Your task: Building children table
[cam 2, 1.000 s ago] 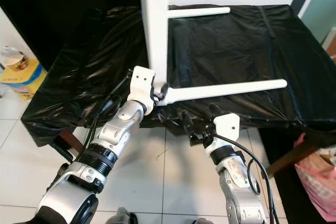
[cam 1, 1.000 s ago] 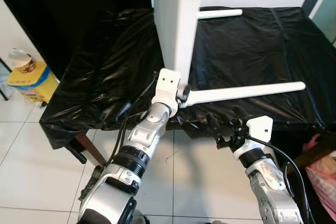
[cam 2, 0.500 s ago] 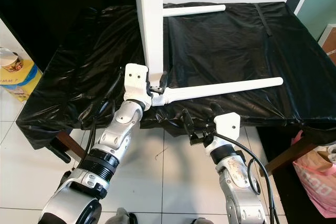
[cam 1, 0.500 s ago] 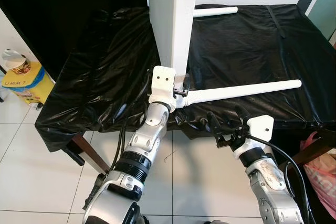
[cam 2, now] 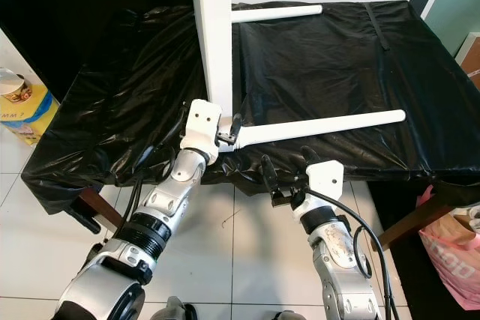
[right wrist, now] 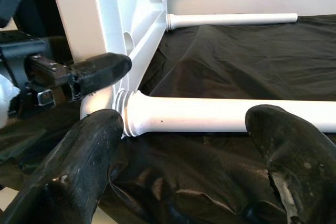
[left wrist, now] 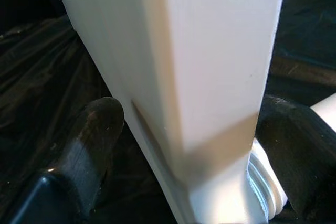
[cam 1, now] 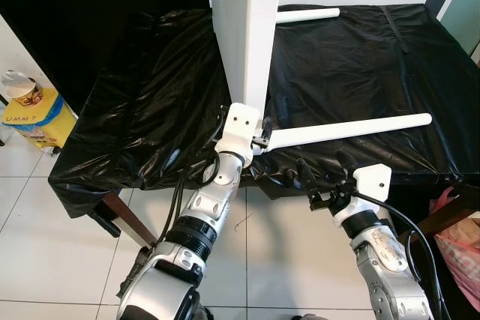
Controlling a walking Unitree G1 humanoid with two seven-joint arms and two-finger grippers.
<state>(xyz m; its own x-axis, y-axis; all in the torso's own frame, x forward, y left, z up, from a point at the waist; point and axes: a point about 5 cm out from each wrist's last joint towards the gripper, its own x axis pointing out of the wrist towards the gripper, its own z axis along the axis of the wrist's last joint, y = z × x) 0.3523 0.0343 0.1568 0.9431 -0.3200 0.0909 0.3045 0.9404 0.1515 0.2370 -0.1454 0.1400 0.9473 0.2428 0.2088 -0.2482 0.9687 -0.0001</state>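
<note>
You see the white table [cam 1: 246, 31] on its side, top cropped, near leg [cam 1: 349, 129] lying on the black sheet [cam 1: 142, 118]. Your left gripper [cam 1: 259, 131] straddles its corner with fingers spread; the right gripper [cam 1: 324, 174] hangs spread, empty.

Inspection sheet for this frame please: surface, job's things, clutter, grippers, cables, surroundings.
Surface: black plastic sheet draped over a table, wrinkled.
Job's things: white tabletop standing on edge; near leg and far leg stick out sideways from it.
Clutter: nothing seen on the sheet.
Grippers: left gripper open, fingers either side of the tabletop corner at the near leg's base; right gripper open, below the near leg, apart from it.
Cables: black cables along the left arm, one on the right arm.
Surroundings: white tiled floor, yellow box.
</note>
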